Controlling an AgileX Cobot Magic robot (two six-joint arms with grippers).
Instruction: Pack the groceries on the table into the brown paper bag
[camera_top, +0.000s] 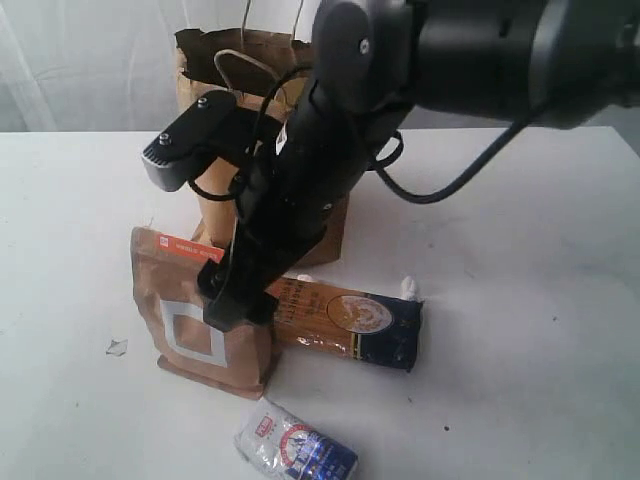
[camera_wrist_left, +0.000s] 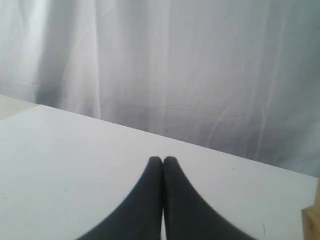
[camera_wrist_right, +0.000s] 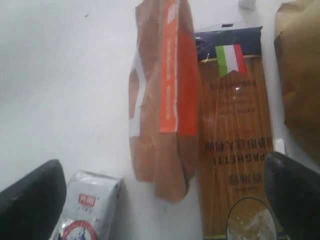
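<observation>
1. The brown pouch (camera_top: 200, 320) stands on the bench (camera_top: 520, 300) directly beneath the right end effector (camera_top: 232, 300), between its spread fingers; it looks like the next pick.
2. That end effector is released wide. It should descend straight and close across the pouch's thin sides.
3. The spaghetti pack (camera_top: 345, 322) lies against the pouch under one finger, and the small packet (camera_top: 297, 448) lies near the other; avoid both.
4. The brown paper bag (camera_top: 215, 80) stands beyond the arm.
5. The left end effector (camera_wrist_left: 162, 162) is clenched on nothing.

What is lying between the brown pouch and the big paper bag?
The spaghetti pack lies between the pouch and the bag; the right wrist view shows it.
</observation>
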